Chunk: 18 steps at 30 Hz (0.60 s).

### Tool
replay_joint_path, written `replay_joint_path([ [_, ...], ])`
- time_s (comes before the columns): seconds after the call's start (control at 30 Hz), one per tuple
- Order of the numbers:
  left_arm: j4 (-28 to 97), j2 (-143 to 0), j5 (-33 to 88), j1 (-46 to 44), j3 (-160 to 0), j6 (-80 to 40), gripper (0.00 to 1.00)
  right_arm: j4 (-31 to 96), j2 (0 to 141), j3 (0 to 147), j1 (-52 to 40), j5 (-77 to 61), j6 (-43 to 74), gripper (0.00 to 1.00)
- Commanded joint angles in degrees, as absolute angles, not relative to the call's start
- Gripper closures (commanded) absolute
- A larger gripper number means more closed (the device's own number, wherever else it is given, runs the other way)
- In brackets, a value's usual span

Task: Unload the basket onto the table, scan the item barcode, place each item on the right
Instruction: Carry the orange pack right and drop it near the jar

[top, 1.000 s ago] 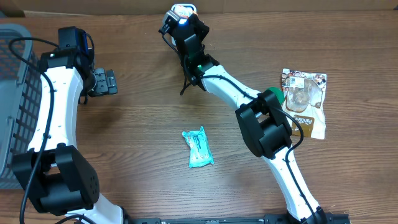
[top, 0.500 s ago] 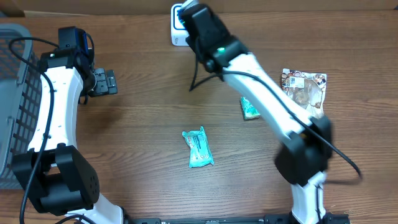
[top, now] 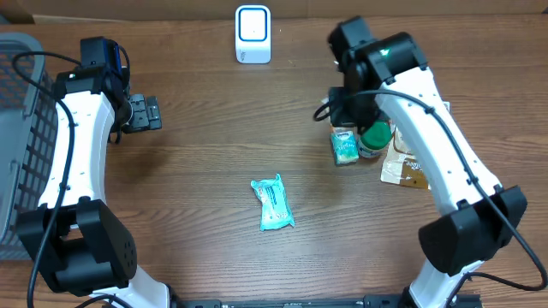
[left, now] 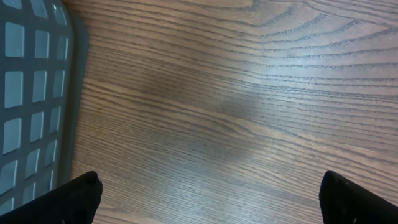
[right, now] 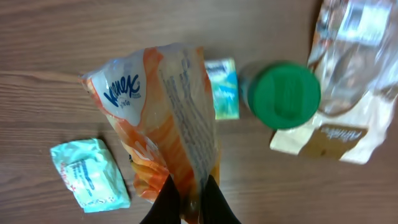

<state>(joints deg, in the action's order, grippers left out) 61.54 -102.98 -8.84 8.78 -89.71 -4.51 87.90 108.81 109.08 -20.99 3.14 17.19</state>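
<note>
Two dark fingers [right: 166, 200] of the right gripper [right: 189, 202] are seen pressed together on the lower edge of an orange-and-white Kleenex pack [right: 158, 106], which is clamped between them. In the right wrist view the pack rises from the fingertips toward 12 o'clock, with its printed side turned to the camera. On the wooden table [top: 197, 154] beneath it, a pale teal packet [right: 90, 174] is found at 8 o'clock of the pack. A small teal box [right: 224, 87] lies just beside the pack at 2 o'clock, and a green-lidded jar [right: 283, 93] at 3 o'clock, with a clear-and-tan bag [right: 348, 106] beyond the jar. In the overhead view the pack is hidden under the right arm, which is placed over the box and jar, at 4 o'clock of the white scanner [top: 253, 34]. The left gripper [top: 145, 112] is held with its fingers spread far apart over bare wood, near the grey basket [top: 17, 145] at 9 o'clock of the table
</note>
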Motion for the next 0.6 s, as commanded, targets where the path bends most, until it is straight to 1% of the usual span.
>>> replay_joint_path([
  [0.0, 61.5, -103.1, -9.0, 9.0, -90.1, -4.7, 0.00, 86.9, 109.4, 102.7, -18.5, -0.3, 18.7, 0.96],
  [0.17, 61.5, -103.1, -9.0, 9.0, -90.1, -4.7, 0.00, 81.8, 109.4, 93.8, -17.0, -0.1, 18.6, 0.96],
  [0.3, 61.5, -103.1, -9.0, 9.0, -90.1, -4.7, 0.00, 78.3, 109.4, 90.2, -16.6, -0.1, 18.6, 0.96],
  [0.33, 61.5, -103.1, -9.0, 9.0, -90.1, -4.7, 0.00, 77.8, 109.4, 89.7, -16.6, -0.1, 18.6, 0.94],
  [0.4, 61.5, -103.1, -9.0, 9.0, -90.1, -4.7, 0.00, 77.4, 109.4, 89.4, -16.6, -0.1, 18.6, 0.69],
  [0.43, 61.5, -103.1, -9.0, 9.0, -90.1, -4.7, 0.00, 77.3, 109.4, 89.4, -16.6, -0.1, 18.3, 0.59],
  [0.5, 61.5, -103.1, -9.0, 9.0, -90.1, -4.7, 0.00, 77.4, 109.4, 89.4, -16.6, -0.1, 17.6, 0.53],
  [0.57, 61.5, -103.1, -9.0, 9.0, -90.1, -4.7, 0.00, 77.7, 109.4, 89.7, -16.6, -0.1, 17.6, 0.52],
])
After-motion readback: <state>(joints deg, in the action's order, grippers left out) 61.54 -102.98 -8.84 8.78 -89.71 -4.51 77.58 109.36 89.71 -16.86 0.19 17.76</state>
